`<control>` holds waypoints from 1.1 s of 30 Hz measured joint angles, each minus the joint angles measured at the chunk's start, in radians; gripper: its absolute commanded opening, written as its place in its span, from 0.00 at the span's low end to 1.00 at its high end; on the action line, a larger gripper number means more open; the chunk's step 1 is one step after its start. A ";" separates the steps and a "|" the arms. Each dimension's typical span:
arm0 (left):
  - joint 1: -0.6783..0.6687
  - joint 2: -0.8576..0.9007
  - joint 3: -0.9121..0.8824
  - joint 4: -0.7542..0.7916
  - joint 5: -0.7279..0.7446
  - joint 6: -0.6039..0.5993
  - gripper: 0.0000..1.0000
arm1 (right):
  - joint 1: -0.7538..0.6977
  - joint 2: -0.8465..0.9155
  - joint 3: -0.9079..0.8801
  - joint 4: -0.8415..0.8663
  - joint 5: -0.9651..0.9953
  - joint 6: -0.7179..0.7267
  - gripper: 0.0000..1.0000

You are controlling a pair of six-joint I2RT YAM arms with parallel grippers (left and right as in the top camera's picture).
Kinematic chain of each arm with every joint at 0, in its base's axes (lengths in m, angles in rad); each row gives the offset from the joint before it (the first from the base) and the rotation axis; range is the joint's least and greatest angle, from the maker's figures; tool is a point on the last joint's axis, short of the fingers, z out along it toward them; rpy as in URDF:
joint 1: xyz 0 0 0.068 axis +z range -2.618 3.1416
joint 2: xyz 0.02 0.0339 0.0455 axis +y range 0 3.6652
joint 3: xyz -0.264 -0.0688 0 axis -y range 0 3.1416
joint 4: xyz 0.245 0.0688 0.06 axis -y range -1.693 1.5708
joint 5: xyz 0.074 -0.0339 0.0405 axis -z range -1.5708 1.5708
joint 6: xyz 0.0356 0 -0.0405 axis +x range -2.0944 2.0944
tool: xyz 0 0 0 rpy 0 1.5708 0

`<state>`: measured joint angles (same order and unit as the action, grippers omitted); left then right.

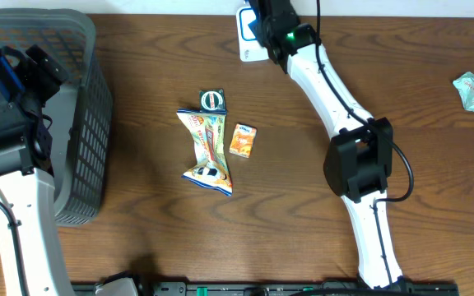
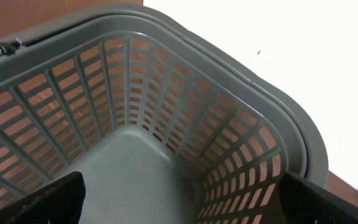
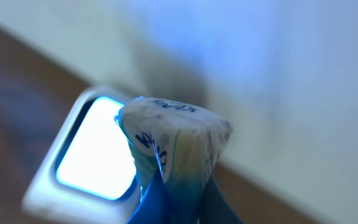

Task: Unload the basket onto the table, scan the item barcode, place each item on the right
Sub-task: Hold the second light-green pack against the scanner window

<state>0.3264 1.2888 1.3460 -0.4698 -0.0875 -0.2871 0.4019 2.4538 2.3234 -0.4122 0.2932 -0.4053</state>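
Table (image 1: 138,247) is dark brown wood with strong grain; there's a pale strip past its far edge, and the wrist views show plain pale surroundings. The grey plastic basket (image 1: 89,140) sits at the left end, with rounded corners, a thick rim and slotted lattice walls. From the left wrist I see its smooth floor and slotted walls. The left gripper (image 2: 179,186) hangs over the basket with its fingers spread wide and nothing between them. My right arm reaches across to the far edge. The right gripper (image 1: 259,29) is clamped on a small packet (image 3: 173,149), a crinkly film in white, yellow and blue with its sealed end up. The print is too blurred to read. The packet is right over the scanner (image 3: 92,155), a white rounded-rectangle unit with a window glowing blue-white. I can't tell if they're touching. Loose on the wood mid-table are a twisted glossy snack bag (image 1: 206,152), a small orange box (image 1: 243,140) just to its right, and a square green-and-black pack (image 1: 213,100) at its top end. A crumpled teal wrapper (image 1: 472,90) lies near the right edge, well apart from the rest.
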 measured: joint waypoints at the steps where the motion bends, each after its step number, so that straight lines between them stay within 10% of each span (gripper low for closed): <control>1: 0.000 0.000 0.000 0.000 0.000 0.000 0.98 | -0.001 0.000 0.000 0.041 0.000 -0.052 0.01; 33: 0.000 0.000 0.000 0.000 0.000 0.000 0.98 | 0.014 0.043 -0.003 -0.027 -0.092 -0.396 0.01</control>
<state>0.3264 1.2888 1.3460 -0.4702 -0.0875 -0.2871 0.4156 2.4973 2.3207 -0.4393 0.2012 -0.8009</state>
